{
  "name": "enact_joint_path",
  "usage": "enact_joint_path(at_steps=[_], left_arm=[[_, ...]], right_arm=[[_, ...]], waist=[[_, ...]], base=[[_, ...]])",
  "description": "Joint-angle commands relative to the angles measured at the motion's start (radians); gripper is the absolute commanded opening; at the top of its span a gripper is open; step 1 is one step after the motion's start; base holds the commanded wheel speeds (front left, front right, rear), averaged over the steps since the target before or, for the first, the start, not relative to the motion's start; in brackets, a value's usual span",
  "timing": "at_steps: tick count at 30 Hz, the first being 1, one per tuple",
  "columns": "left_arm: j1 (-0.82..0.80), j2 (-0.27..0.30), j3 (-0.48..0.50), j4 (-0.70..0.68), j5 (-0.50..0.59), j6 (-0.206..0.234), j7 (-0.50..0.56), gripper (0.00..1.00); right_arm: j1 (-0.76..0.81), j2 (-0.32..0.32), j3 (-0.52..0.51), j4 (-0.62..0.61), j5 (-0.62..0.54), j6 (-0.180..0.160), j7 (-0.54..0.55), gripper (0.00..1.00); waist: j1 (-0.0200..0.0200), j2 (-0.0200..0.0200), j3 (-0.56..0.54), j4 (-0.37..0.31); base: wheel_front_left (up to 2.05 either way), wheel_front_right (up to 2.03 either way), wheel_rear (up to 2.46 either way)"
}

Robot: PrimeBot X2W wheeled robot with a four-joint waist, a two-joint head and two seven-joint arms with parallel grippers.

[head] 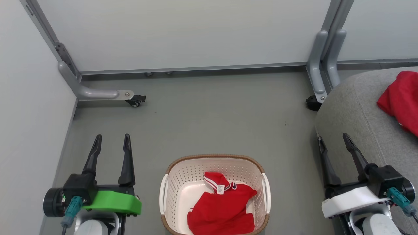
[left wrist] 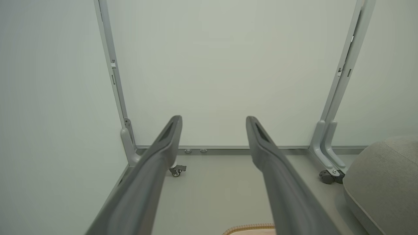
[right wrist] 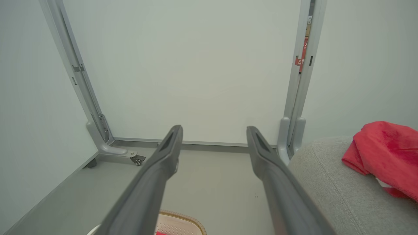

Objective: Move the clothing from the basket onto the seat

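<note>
**Remaining red garment point(head: 222, 209) in the laundry basket point(head: 214, 157), flanked by two empty grippers.**
The garment lies crumpled in the basket's near half, with its striped collar and white tag toward the far wall and its length running roughly near-to-far. A second red garment point(head: 400, 98) rests on the grey seat point(head: 352, 107) at the robot's right. The left gripper point(head: 113, 136) and right gripper point(head: 333, 137) stand either side of the basket, fingers spread wide and pointing forward. From each, the garment lies inward and back toward the robot. Neither is clearly nearer, but the right gripper, just beside the seat, probably suits the transfer.
</note>
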Motion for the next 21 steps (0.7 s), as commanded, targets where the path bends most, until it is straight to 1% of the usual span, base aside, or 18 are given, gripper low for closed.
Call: enact_joint_path(at_steps=[1,7,21], left_arm=[[0.014,-0.004,0.001,0.002,0.006,-0.008,-0.001,1.00],[0.003,-0.008,-0.001,0.012,0.016,-0.018,-0.001,1.00],[-0.013,-0.014,0.013,0.024,0.033,-0.032,-0.001,1.00]], right_arm=[[0.022,-0.002,-0.009,-0.008,-0.003,-0.001,-0.001,1.00],[0.055,-0.001,-0.023,-0.019,0.012,-0.001,-0.001,1.00],[0.042,-0.001,-0.025,-0.016,0.021,-0.001,-0.001,1.00]], waist=[[0.0000,0.0000,-0.001,0.000],[0.0000,0.0000,0.001,-0.001],[0.0000,0.0000,0.007,-0.010]], base=[[0.00,0.00,0.00],[0.00,0.00,0.00],[0.00,0.00,0.00]])
